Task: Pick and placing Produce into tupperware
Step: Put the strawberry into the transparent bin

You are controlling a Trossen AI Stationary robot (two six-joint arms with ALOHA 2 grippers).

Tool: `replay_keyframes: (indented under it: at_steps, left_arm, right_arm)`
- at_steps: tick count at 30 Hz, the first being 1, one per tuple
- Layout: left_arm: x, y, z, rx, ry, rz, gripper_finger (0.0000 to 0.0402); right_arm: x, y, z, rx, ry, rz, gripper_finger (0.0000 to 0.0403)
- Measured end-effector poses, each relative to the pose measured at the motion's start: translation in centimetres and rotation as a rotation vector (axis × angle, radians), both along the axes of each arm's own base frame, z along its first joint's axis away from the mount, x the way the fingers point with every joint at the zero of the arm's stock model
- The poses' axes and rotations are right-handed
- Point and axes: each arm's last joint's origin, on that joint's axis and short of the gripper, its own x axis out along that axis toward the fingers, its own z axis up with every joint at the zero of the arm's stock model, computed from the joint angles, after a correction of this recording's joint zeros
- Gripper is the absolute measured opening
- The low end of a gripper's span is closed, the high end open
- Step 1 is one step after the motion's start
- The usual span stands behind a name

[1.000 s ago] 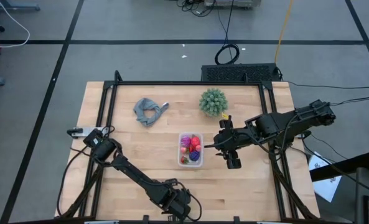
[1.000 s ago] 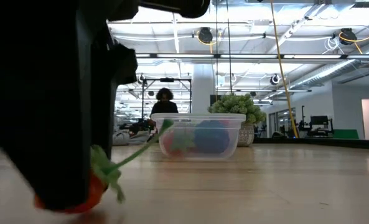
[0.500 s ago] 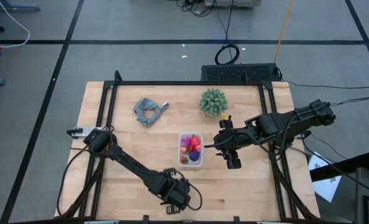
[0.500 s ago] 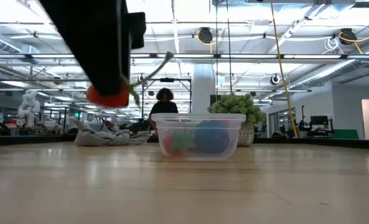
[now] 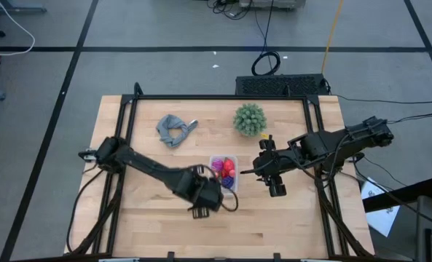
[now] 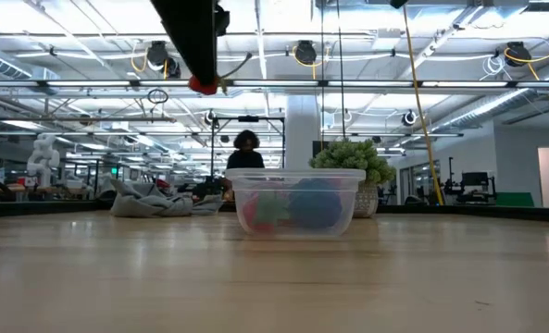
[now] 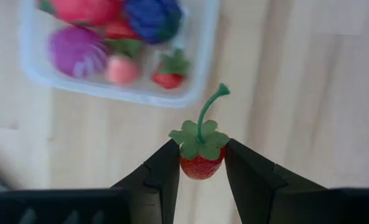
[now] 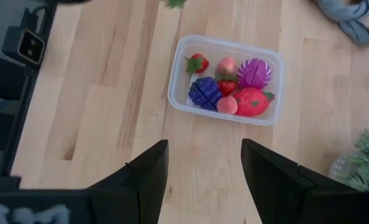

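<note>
One toy strawberry [image 7: 201, 167] held off the counter [image 5: 288, 211] by left hand [image 7: 200, 171], beside the tupperware [image 5: 224, 175].
Left hand fingers [image 7: 165, 177] pinched tight on the strawberry's red body, green leaf cap and curled stem upright between them; in the low view it hangs high above the wood, left of the container. In the high view left hand sits just beside the tupperware's near-left corner. Tupperware rests mid-counter holding several produce pieces [image 8: 231, 87]: red, pink, magenta, dark purple. Right hand [image 8: 203, 180] hovers on the container's other side, fingers parted, holding nothing. Green plant [image 5: 249, 118] and grey cloth [image 5: 175, 129] lie at the counter's far side.
</note>
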Motion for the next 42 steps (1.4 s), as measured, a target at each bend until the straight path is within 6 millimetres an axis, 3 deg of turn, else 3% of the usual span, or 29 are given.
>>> replay_keyframes:
  at_steps: [6,19,29,42]
  left_arm:
    - [0.3,3.2,1.4,0.033,-0.010,-0.006,0.0124]
    - [1.7,8.0,1.7,0.060,-0.028,-0.022,0.0124]
    - [3.5,8.9,1.3,0.073,-0.129,-0.094,0.0124]
    - [5.6,9.1,-3.0,0.036,-0.058,-0.118,0.0124]
  right_arm:
    - [-1.1,-0.4,0.5,-0.011,0.017,0.005,0.0193]
    - [-3.8,-2.4,3.0,0.002,-0.085,-0.022,0.0193]
    - [-4.8,-3.3,3.8,-0.003,-0.129,-0.032,0.0193]
    - [-4.9,-3.4,3.7,-0.017,-0.114,-0.019,0.0193]
